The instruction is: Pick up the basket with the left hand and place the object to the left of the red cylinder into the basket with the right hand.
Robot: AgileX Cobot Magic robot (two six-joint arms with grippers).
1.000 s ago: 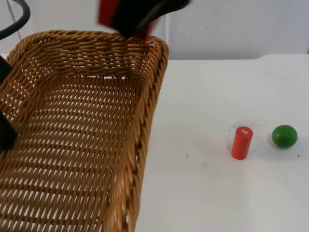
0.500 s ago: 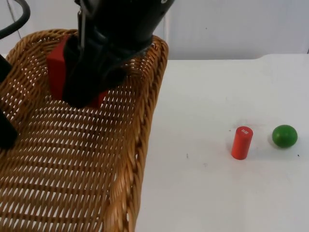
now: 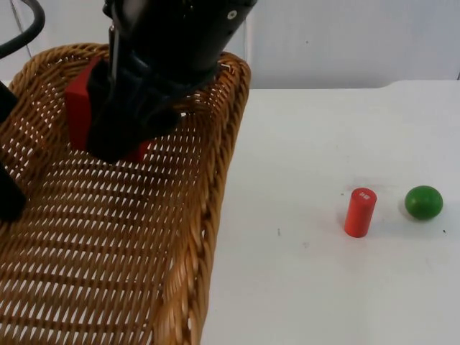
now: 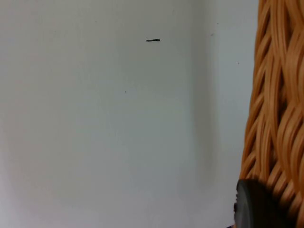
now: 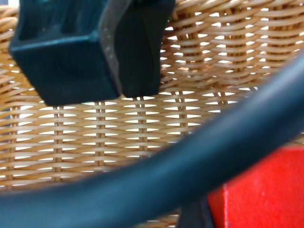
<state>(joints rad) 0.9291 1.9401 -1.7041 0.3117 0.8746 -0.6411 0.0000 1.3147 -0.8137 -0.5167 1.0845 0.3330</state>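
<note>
1. Top view: wicker basket (image 3: 122,237) fills the near left, lifted and tilted, far rim higher, near end cut off by the picture edge.
2. Left gripper (image 3: 8,194) is a black shape at the basket's left rim; in the left wrist view a black fingertip (image 4: 256,204) presses against the woven rim (image 4: 278,109), with white tabletop (image 4: 118,118) beside it. Jaws clamped on the basket rim.
3. Right gripper (image 3: 118,126) hangs over the basket's far half, arm coming down from above, big and dark in the top view.
4. Red block (image 3: 77,108) sits in the right gripper, jaws closed on it; one red face sticks out to the left of the black fingers, a thin red edge shows below them.
5. Block is above the basket's inside weave, not resting on the bottom as far as can be told.
6. Right wrist view: red block (image 5: 259,190) close up, black finger parts (image 5: 90,47) in front of the basket's woven wall (image 5: 213,71).
7. Red cylinder (image 3: 359,212) stands upright on the tabletop (image 3: 323,129), well apart from the basket, to its right.
8. Green ball (image 3: 423,202) lies just right of the cylinder, near but not touching.
9. Grey partition wall (image 3: 345,39) runs behind the tabletop's far edge.
</note>
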